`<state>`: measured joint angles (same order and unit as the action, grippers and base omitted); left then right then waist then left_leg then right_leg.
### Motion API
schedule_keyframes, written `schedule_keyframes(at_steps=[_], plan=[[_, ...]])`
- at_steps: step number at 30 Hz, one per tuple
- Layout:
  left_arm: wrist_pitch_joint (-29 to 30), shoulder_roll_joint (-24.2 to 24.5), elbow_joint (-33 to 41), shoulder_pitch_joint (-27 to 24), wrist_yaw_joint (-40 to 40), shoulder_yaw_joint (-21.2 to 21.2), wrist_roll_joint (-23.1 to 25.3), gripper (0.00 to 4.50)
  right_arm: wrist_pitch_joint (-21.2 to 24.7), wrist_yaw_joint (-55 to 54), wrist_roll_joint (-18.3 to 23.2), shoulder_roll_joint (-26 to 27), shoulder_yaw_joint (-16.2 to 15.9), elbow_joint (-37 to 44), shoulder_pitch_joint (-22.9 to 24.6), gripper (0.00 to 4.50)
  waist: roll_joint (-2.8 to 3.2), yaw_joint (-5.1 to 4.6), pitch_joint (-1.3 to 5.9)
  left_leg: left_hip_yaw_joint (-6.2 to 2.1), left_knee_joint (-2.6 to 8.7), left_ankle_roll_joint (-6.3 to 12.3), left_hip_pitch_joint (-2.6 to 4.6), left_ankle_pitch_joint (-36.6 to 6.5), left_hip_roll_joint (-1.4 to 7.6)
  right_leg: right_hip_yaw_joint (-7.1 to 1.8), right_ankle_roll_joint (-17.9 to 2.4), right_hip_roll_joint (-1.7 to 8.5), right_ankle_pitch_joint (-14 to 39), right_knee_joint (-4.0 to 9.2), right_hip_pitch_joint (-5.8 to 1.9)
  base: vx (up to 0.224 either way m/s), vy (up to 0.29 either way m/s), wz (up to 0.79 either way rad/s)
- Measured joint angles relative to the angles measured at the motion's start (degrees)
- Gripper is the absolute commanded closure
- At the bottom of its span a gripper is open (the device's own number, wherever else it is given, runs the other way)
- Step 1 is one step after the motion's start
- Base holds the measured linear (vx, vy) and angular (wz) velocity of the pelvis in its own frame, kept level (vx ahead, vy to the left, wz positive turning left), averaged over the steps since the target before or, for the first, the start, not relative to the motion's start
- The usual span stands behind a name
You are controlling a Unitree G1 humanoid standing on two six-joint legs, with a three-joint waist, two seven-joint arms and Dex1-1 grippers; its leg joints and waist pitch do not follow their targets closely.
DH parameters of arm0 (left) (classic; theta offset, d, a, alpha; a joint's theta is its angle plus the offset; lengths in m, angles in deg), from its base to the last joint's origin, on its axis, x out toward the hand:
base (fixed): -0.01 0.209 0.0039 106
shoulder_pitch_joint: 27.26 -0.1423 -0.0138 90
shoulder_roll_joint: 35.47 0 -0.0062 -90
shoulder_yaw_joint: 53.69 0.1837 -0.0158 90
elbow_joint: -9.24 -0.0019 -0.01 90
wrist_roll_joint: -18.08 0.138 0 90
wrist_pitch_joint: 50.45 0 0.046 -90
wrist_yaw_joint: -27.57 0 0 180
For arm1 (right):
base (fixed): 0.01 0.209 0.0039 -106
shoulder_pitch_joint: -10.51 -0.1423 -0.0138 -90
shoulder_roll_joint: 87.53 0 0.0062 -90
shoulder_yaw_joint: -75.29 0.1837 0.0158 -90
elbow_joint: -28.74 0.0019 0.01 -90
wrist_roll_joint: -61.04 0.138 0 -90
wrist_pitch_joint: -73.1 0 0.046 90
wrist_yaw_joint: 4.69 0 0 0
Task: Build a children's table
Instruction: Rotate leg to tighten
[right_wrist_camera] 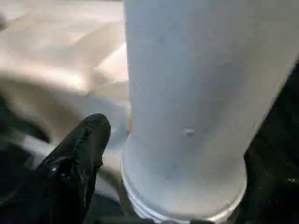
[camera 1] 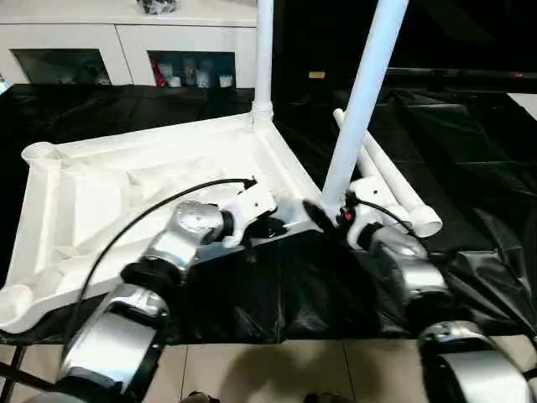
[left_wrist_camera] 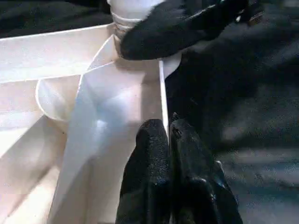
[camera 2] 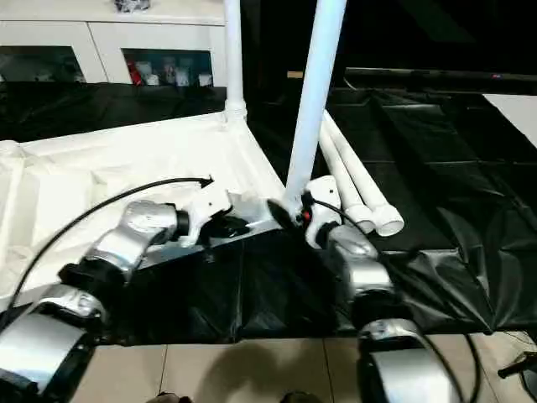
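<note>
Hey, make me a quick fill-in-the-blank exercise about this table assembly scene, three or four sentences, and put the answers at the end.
1. The tabletop lies with its ribbed underside facing ____.
2. The number of legs already standing in corner sockets is ____.
3. The spare legs lie on the black sheet on the robot's ____ side.
4. The right gripper is at the base of the near leg, which tilts, while the far leg stands ____.

Answers: up; two; right; upright
</note>
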<state>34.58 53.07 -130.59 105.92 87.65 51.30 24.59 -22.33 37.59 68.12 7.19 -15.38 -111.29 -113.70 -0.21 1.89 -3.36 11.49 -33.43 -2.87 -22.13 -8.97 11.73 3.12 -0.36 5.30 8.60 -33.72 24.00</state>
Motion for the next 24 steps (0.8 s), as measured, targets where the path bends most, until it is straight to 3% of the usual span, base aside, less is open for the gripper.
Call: schedule_keyframes(at_steps=[10,17,24], plan=[[-2.9,5.2,1.2,-0.1,13.7,1.4,-1.2,4.5,3.6,25.4,1.4,-7.8,-6.4,6.9,2.2,0.16,-0.01,1.52,-0.01,0.0,-0.01,-0.01,0.01,0.0,0.14,0.24,0.0,0.0,0.0,-0.02,-0.07,0.0,0.0,0.0],[-3.1,7.4,1.2,-0.1,19.8,1.9,-2.1,4.5,4.5,31.7,1.3,-9.1,-8.9,8.4,2.1,0.85,-0.11,1.51,0.01,0.0,-0.11,-0.01,0.02,0.0,0.13,0.2,0.0,0.02,0.0,-0.11,-0.08,0.0,0.0,0.0],[-3.1,7.8,1.2,-0.1,21.5,2.0,-2.4,4.5,5.4,32.3,1.3,-9.1,-9.0,9.0,2.1,1.43,-0.15,1.57,-0.01,0.0,-0.08,-0.02,0.01,0.0,0.14,0.21,0.0,0.02,0.0,-0.14,-0.05,0.0,0.0,0.0]])
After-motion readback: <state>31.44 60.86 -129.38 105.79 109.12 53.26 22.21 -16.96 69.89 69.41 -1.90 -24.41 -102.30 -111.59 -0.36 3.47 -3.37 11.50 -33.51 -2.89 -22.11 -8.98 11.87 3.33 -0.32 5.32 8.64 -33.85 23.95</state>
